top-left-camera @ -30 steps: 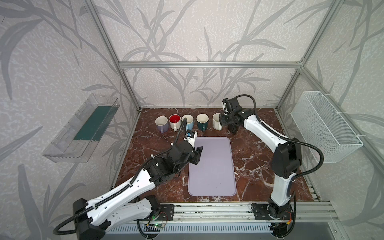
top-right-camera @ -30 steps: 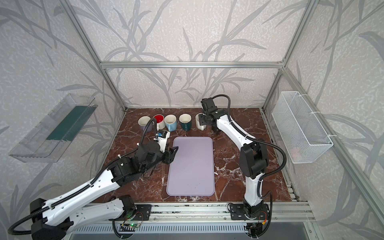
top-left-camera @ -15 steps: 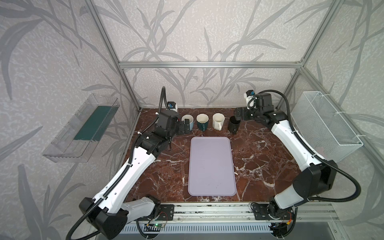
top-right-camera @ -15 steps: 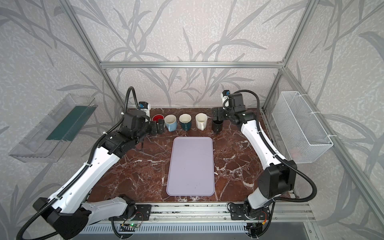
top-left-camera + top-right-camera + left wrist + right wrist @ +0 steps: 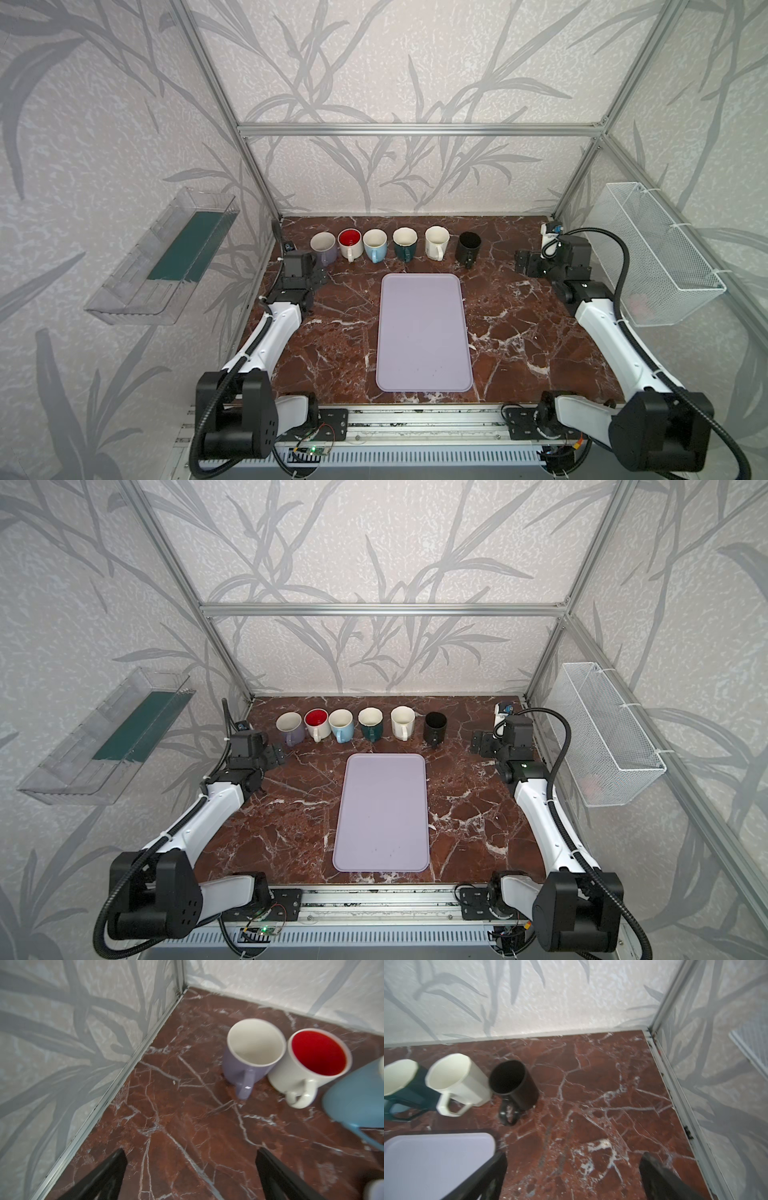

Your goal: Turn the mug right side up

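Several mugs stand in a row along the back of the marble table, all mouth up in both top views: lilac (image 5: 323, 248), white with red inside (image 5: 349, 244), light blue (image 5: 375, 246), dark teal (image 5: 405, 244), cream (image 5: 436, 243) and black (image 5: 469, 246). My left gripper (image 5: 320, 276) is open and empty near the left wall, just in front of the lilac mug (image 5: 251, 1057). Near the right wall my right gripper (image 5: 524, 262) is also open and empty, well to the right of the black mug (image 5: 513, 1082).
A lilac mat (image 5: 424, 332) lies flat mid-table in front of the mug row. A white wire basket (image 5: 660, 253) hangs on the right wall and a clear shelf (image 5: 166, 262) on the left wall. Aluminium frame rails run along the table edges.
Both arms have drawn back from the middle toward the side walls. The right gripper has left the black mug, and both pairs of jaws now stand wide apart.
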`<state>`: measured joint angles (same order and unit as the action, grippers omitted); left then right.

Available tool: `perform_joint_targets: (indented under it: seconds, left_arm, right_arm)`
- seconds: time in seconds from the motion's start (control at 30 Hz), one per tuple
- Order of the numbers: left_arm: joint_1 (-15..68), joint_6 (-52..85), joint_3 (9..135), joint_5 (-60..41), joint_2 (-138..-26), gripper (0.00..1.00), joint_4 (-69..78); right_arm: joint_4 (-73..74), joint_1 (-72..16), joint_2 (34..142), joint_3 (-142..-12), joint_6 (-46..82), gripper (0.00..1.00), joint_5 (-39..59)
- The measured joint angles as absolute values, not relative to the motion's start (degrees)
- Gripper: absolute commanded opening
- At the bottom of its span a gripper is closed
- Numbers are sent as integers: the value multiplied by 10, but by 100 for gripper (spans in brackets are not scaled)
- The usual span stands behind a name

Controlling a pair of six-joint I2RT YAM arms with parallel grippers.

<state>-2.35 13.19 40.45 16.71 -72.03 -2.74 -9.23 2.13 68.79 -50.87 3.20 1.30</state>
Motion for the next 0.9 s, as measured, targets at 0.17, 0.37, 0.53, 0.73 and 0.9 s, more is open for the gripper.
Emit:
perform_joint_targets:
  seconds: [0.17, 0.37, 0.53, 0.73, 0.9]
  left_arm:
    - [-65, 133, 276, 153, -737, 99, 150]
    - [-82, 137, 235, 140, -785, 99, 303]
    - [-84, 137, 227, 126, -813, 99, 371]
    - [-84, 130, 212, 90, -815, 99, 436]
    - [-84, 124, 179, 68, -815, 99, 487]
  right_arm:
    - [7, 36, 731, -450, 27, 99, 16]
    - [122, 38, 780, -380, 29, 99, 25]
    - [169, 40, 814, -373, 30, 99, 53]
    - [239, 40, 809, -331, 30, 99, 92]
    - [314, 40, 812, -257, 29, 99, 102]
